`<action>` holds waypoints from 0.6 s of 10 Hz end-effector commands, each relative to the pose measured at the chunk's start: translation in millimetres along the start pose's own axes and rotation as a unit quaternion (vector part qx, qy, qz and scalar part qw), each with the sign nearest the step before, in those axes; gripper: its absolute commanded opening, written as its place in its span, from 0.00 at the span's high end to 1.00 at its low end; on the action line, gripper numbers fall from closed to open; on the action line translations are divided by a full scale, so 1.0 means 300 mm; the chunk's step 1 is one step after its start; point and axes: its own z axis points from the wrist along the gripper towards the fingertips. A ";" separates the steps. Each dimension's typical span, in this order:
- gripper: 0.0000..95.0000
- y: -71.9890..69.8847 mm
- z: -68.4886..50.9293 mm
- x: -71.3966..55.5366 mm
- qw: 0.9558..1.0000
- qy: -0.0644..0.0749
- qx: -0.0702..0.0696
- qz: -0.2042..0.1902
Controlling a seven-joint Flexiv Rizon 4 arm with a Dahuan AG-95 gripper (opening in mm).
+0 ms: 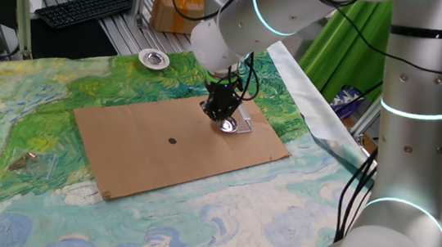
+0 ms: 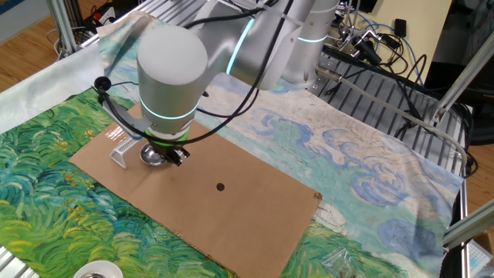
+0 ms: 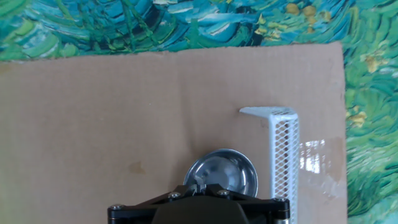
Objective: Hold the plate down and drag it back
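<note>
On cardboard sheet [image 1: 177, 148], plate [image 3: 222, 175] sits under gripper [image 1: 221, 111], perforated bracket [image 3: 283, 149] at its 3 o'clock; jaws closed; pressing-down step likely; next: keep pressure, drag back.

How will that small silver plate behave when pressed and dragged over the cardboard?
The plate looks like thin polished metal, so probably stiff, light, and slippery under the tool. It is shallow, so off-centre pressure might tip its rim. It sits close beside the white perforated bracket and may snag it. The cardboard could shift too.
</note>
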 end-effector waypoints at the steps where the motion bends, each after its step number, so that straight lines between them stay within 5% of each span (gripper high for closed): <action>1: 1.00 0.027 -0.008 0.010 1.000 0.003 -0.010 0.011; 6: 1.00 0.110 -0.026 0.041 0.999 0.008 -0.036 0.034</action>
